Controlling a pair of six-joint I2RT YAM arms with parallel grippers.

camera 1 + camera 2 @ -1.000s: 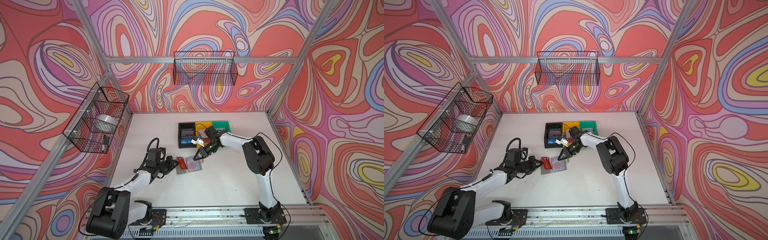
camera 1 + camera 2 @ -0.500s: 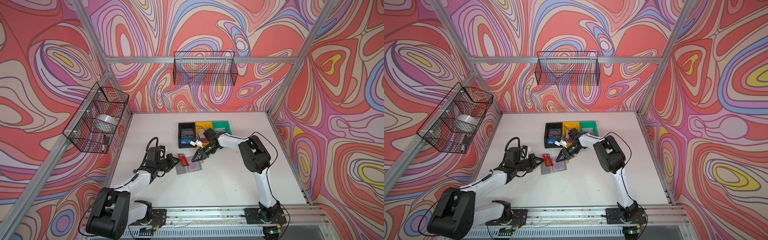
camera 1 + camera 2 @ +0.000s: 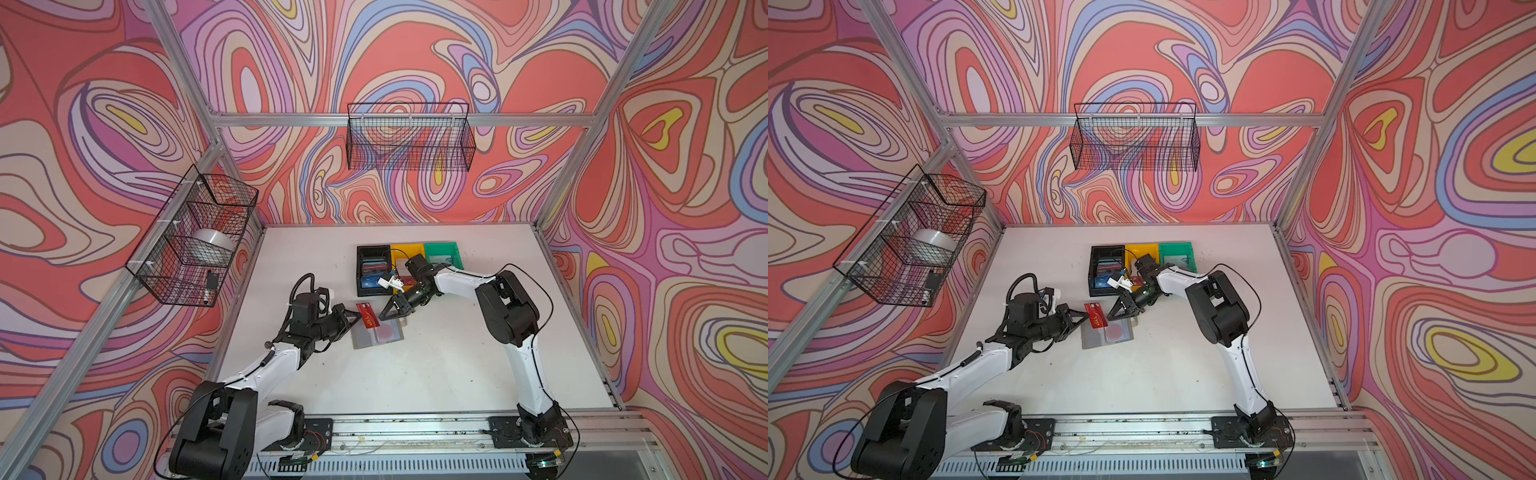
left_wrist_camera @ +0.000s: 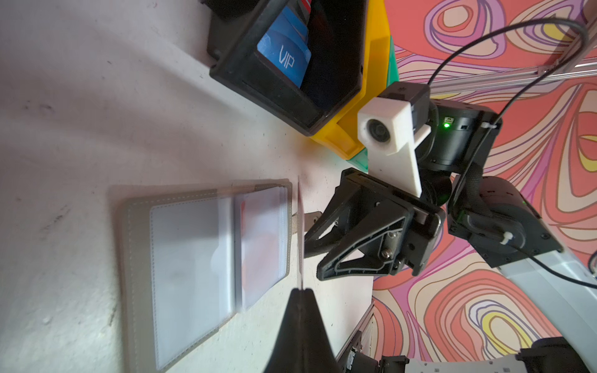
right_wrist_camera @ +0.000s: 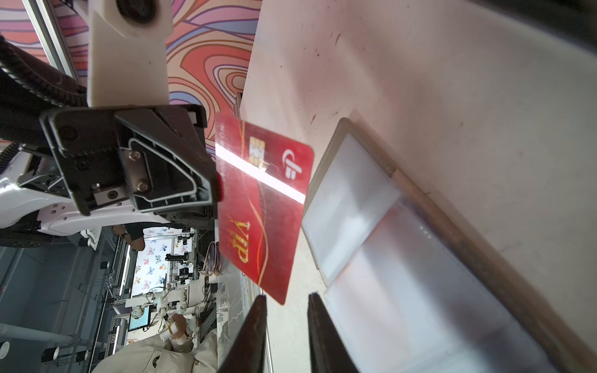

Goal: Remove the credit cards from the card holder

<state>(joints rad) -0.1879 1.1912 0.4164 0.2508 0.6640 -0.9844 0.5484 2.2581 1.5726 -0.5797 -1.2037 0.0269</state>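
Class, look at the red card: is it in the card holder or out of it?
Out. The left hand pinches the red card by one edge, clear of the card holder sleeves.

Black bin [image 3: 359, 270], yellow bin [image 3: 409, 250], green bin [image 3: 442, 249] abut on white table [image 3: 415, 374].

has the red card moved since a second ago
Yes, slightly. The red card, pinched in the left gripper, has shifted away from the card holder, toward the black bin.
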